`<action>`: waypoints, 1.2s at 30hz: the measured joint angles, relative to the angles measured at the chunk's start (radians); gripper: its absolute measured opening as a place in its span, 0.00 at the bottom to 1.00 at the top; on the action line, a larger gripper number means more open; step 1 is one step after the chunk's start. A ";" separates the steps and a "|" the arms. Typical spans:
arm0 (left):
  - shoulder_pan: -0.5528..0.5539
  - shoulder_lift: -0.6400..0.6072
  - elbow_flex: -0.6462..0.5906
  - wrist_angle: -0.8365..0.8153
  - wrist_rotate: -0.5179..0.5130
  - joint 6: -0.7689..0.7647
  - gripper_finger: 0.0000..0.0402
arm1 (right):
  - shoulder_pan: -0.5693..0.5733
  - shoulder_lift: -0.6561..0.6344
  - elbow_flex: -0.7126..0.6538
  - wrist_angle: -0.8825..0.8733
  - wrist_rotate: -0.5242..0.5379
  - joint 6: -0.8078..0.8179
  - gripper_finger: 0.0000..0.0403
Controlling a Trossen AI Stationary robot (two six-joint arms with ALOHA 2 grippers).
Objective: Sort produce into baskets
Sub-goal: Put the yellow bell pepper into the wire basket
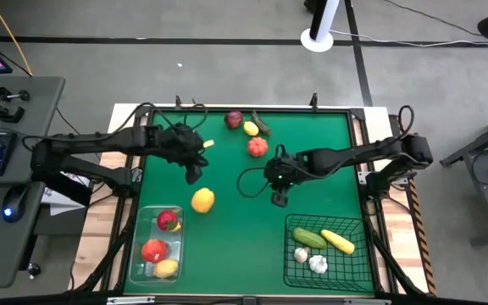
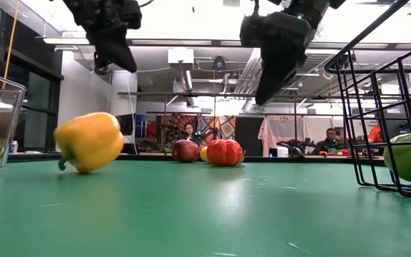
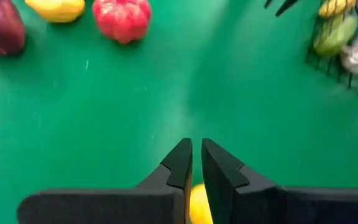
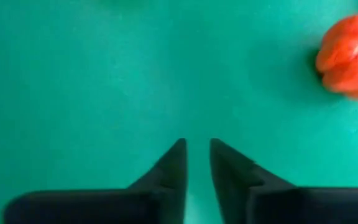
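A yellow pepper (image 1: 202, 200) lies on its side on the green mat, left of centre. My left gripper (image 1: 196, 175) hangs shut in the air just beyond and above the pepper (image 3: 197, 205), which shows under its fingertips. My right gripper (image 1: 280, 200) hangs near the middle of the mat, shut but for a narrow slit, nothing between its fingers (image 4: 196, 149). An orange-red tomato (image 1: 257, 146), a lemon (image 1: 251, 129) and a dark red fruit (image 1: 234, 119) rest near the far edge. The clear bin (image 1: 138, 246) holds two red apples and a lemon. The wire basket (image 1: 291, 254) holds a cucumber, a yellow piece and garlic.
A small dark green piece (image 1: 263, 125) lies beside the lemon at the far edge. The bin stands at the near left corner and the basket at the near right. Bare mat stretches between them and across the centre. A desk with keyboard and mouse stands left of the table.
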 joint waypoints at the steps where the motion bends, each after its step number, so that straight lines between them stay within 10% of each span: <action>1: -0.006 0.000 0.000 -0.010 0.000 0.018 0.06 | 0.000 0.000 -0.005 0.006 -0.008 0.034 0.21; 8: -0.066 0.001 0.000 -0.104 0.062 0.116 0.10 | 0.000 0.000 -0.030 0.063 -0.009 0.221 0.62; 14: -0.131 0.024 0.000 -0.123 0.053 0.141 0.31 | 0.001 0.000 -0.030 0.025 -0.034 0.236 0.85; 20: -0.168 0.136 0.000 -0.211 -0.035 0.299 0.39 | 0.003 0.000 -0.031 -0.027 -0.037 0.236 0.89; 27: -0.195 0.317 0.000 -0.211 -0.098 0.379 0.05 | 0.003 0.000 -0.031 -0.044 -0.037 0.239 0.89; 36: -0.212 0.424 0.000 -0.122 -0.118 0.375 0.00 | 0.003 0.000 -0.031 -0.073 -0.037 0.244 0.89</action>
